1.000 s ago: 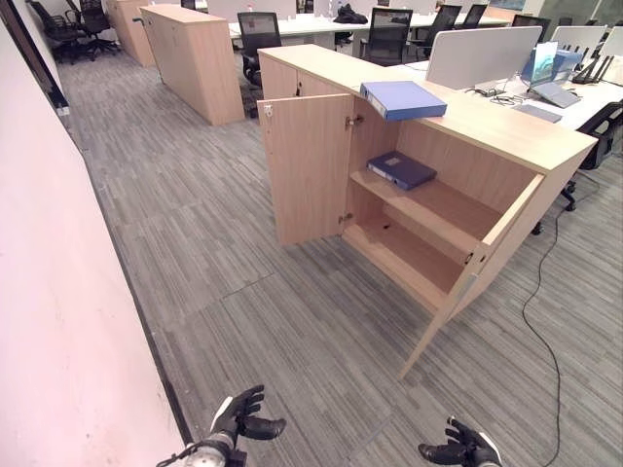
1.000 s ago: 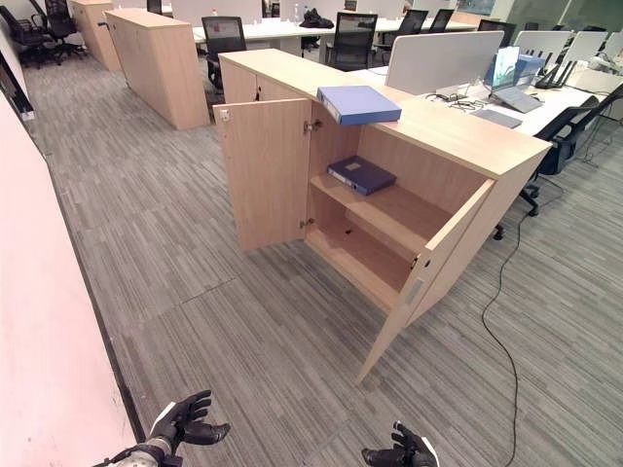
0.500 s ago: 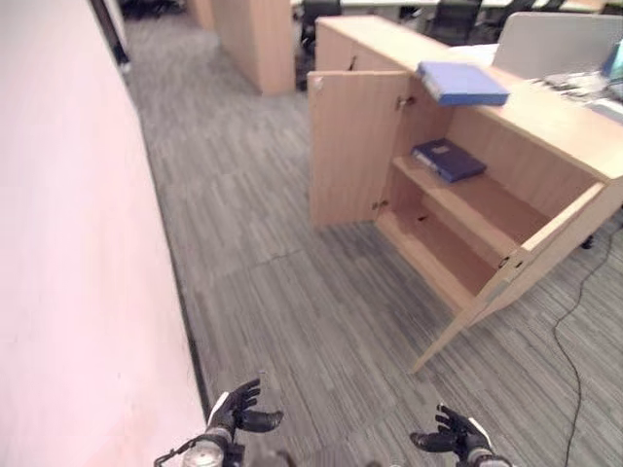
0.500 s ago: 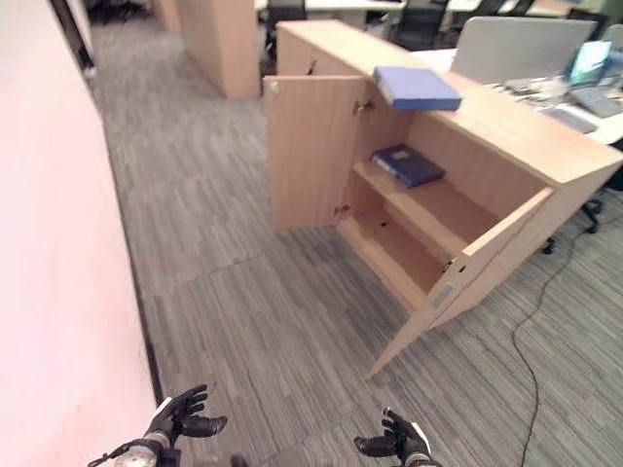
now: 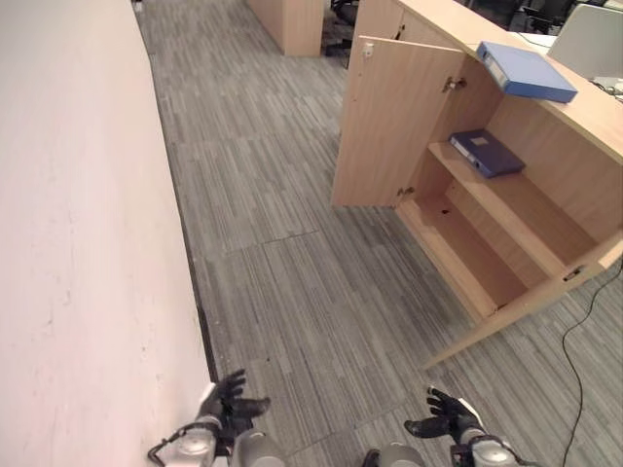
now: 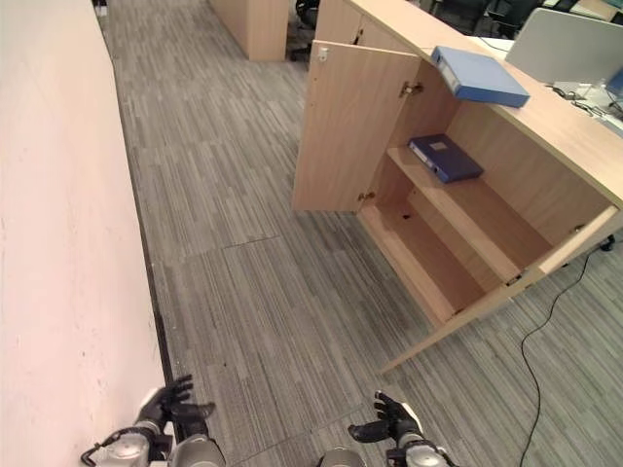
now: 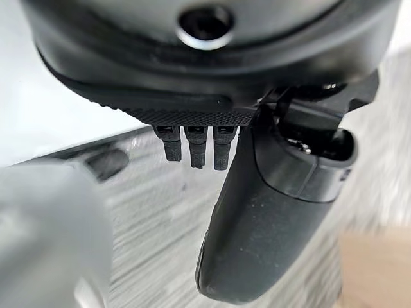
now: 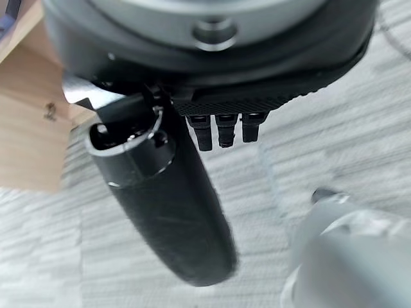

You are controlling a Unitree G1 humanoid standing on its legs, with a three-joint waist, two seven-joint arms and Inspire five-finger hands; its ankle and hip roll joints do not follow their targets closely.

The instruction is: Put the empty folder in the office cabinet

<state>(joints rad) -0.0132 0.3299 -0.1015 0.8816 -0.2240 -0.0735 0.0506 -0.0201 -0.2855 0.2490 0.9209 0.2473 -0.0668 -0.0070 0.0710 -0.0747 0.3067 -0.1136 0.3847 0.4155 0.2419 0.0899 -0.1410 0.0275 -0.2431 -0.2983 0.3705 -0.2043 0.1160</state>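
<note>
A light blue folder [image 5: 527, 71] lies flat on top of the wooden office cabinet [image 5: 584, 112] at the upper right. A darker blue folder [image 5: 487, 153] lies on the cabinet's upper shelf [image 5: 526, 199]; the lower shelf [image 5: 467, 263] is bare. Both doors stand open, the left door [image 5: 394, 122] facing me. My left hand [image 5: 229, 399] and right hand [image 5: 443, 420] hang low over the carpet, far from the cabinet, both open and holding nothing. In the wrist views, the left thumb [image 7: 270, 212] and right thumb [image 8: 167, 205] stand straight over the floor.
A pale wall [image 5: 78, 243] runs close along my left side. Grey carpet [image 5: 311, 292] stretches between me and the cabinet. The right door [image 5: 531, 306] juts out low over the floor. Another wooden cabinet [image 5: 292, 17] stands further back.
The whole picture has shifted: the camera moved, so the cabinet now sits further right and the wall takes up more of the left. Both hands stay low and open.
</note>
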